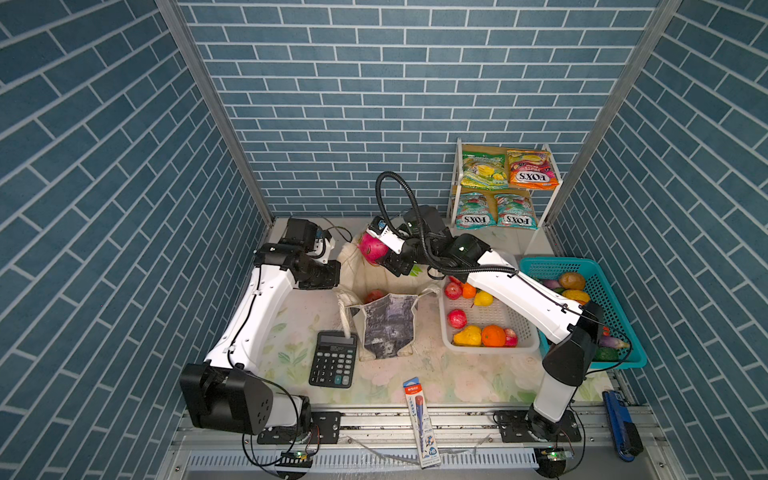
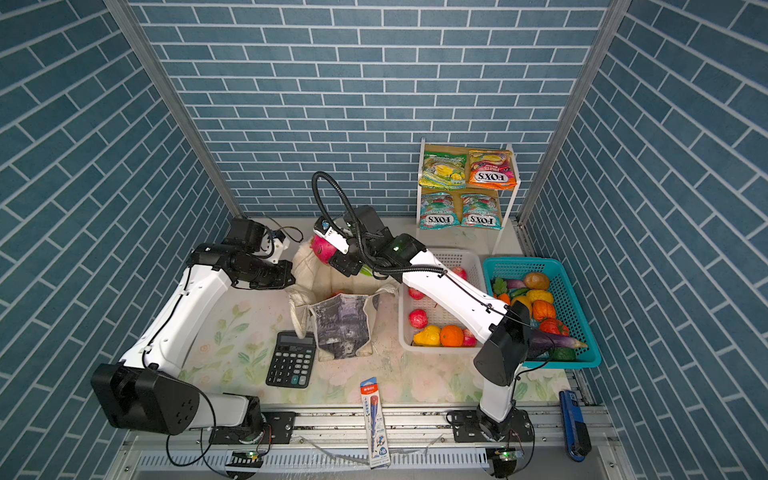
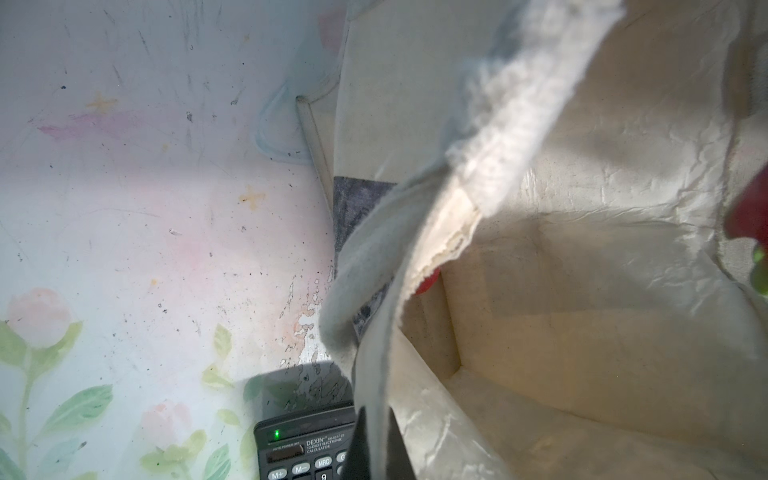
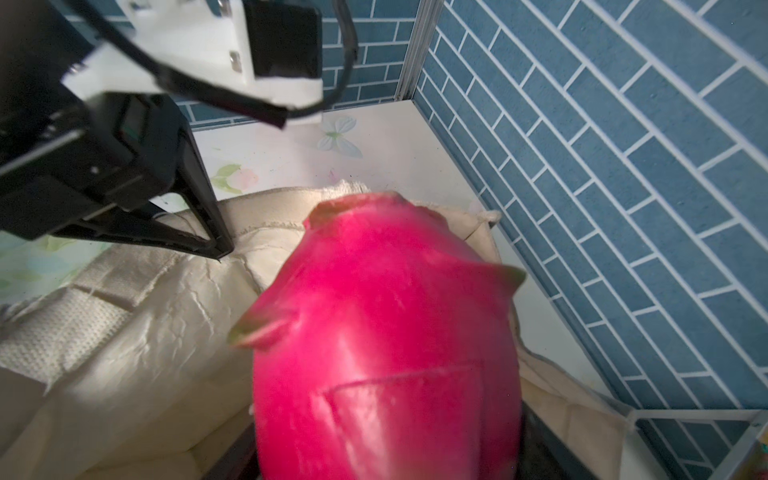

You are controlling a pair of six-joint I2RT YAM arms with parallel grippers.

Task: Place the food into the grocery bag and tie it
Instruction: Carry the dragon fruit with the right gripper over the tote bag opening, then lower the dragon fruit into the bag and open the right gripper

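The left claw [image 4: 222,248] is pinched shut on the rim of the grocery bag [image 1: 390,322], which stands open on the table [image 1: 291,332]. The right claw [image 1: 380,254] squeezes the pink dragon fruit [image 1: 368,246] just over the bag's far edge (a red fruit [image 1: 374,296] sits inside the bag).

Magenta dragon fruit [image 4: 386,332] with green-tipped scales; cream grocery bag [image 1: 390,324] bearing a grey-purple printed panel; white basket [image 1: 490,346]; teal basket [image 1: 613,303]; black calculator [image 1: 334,359]; blue brick-patterned walls [image 1: 374,104]; pastel floral tabletop [image 1: 457,382].
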